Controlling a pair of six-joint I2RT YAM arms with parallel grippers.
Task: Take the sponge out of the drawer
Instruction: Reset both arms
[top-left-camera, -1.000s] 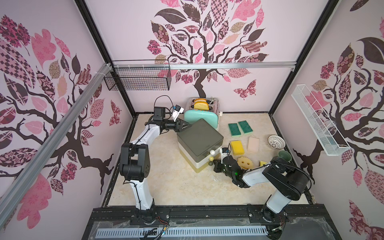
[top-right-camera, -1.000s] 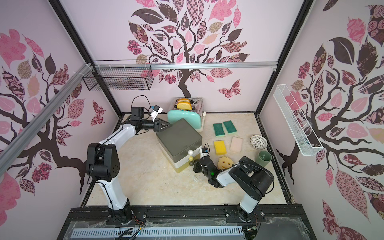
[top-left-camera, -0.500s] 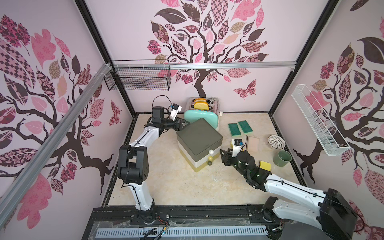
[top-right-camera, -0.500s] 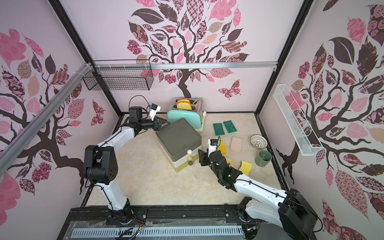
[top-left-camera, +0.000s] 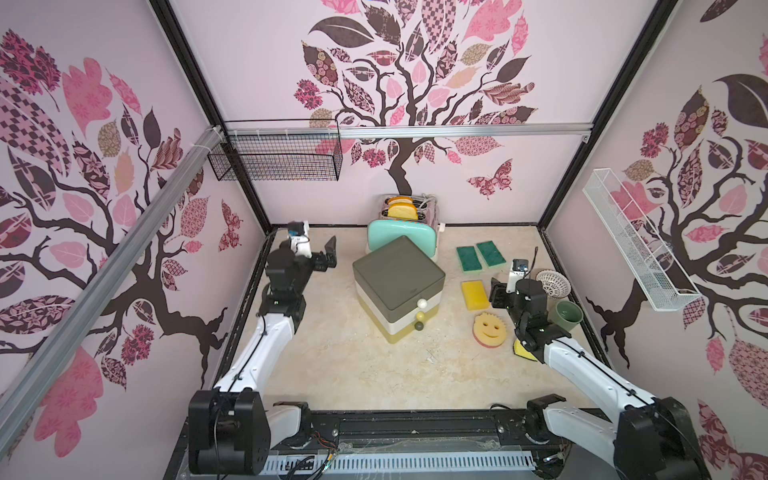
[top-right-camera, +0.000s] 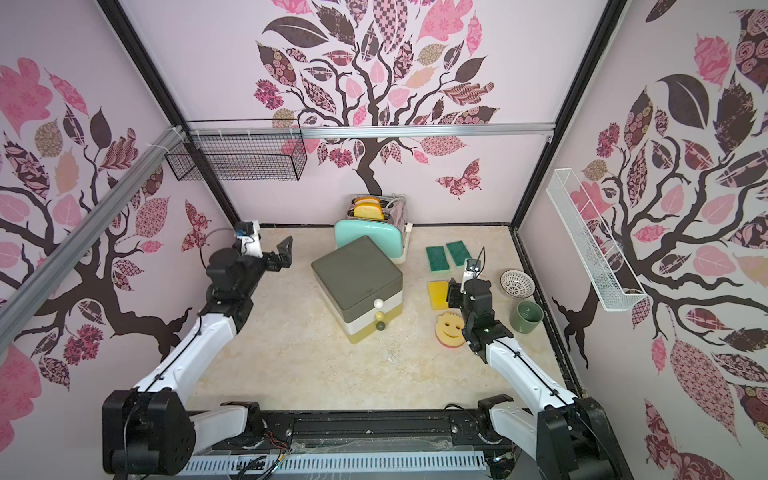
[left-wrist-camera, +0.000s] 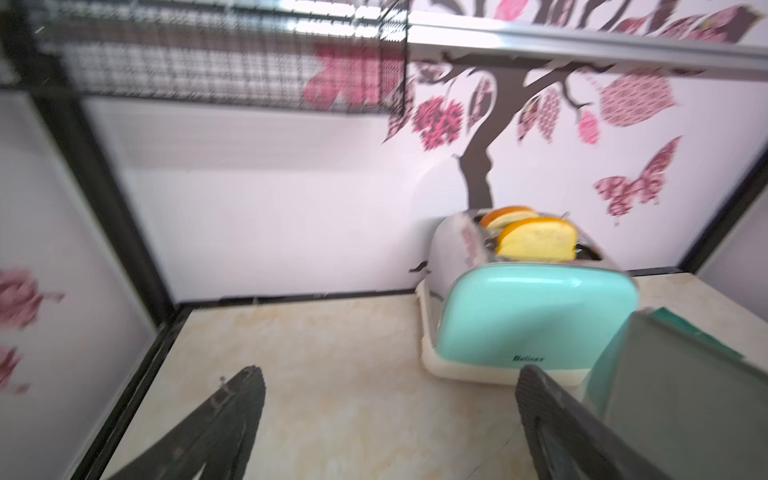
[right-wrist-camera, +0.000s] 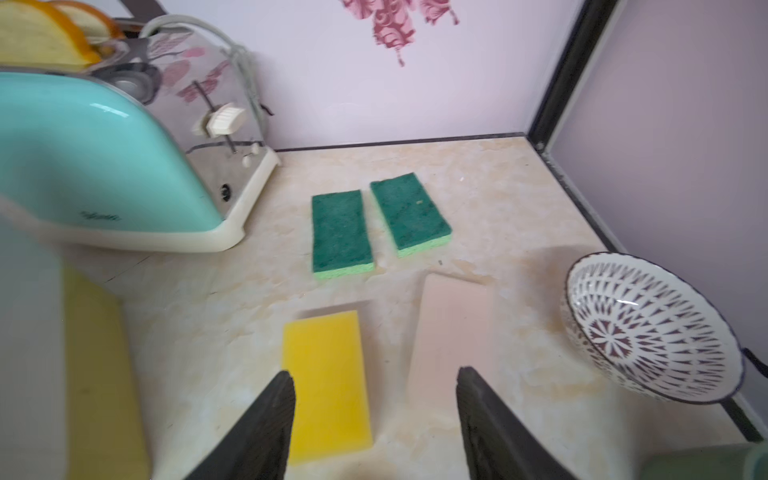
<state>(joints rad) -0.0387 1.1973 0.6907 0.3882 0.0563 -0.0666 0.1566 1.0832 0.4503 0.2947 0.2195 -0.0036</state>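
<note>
The drawer unit (top-left-camera: 399, 286) (top-right-camera: 357, 278) has a grey top and three knobs (top-left-camera: 420, 316) on its front. All its drawers are shut, so any sponge inside is hidden. My left gripper (top-left-camera: 330, 253) (left-wrist-camera: 390, 374) hangs open and empty near the back left, apart from the unit. Right of the unit, my right gripper (top-left-camera: 496, 293) (right-wrist-camera: 374, 374) is open and empty, above a yellow sponge (right-wrist-camera: 324, 353) and a pink sponge (right-wrist-camera: 453, 328) lying on the table.
A mint toaster (top-left-camera: 401, 237) with bread stands behind the unit. Two green sponges (top-left-camera: 480, 255) and a smiley sponge (top-left-camera: 489, 329) lie at the right. A patterned bowl (top-left-camera: 552, 282) and green mug (top-left-camera: 567, 316) stand by the right wall. Another yellow sponge (top-left-camera: 521, 349) lies under the right arm.
The left gripper drew back from the unit's rear corner and opened wide. The right gripper left the drawer knobs, moved right over the sponges, and opened.
</note>
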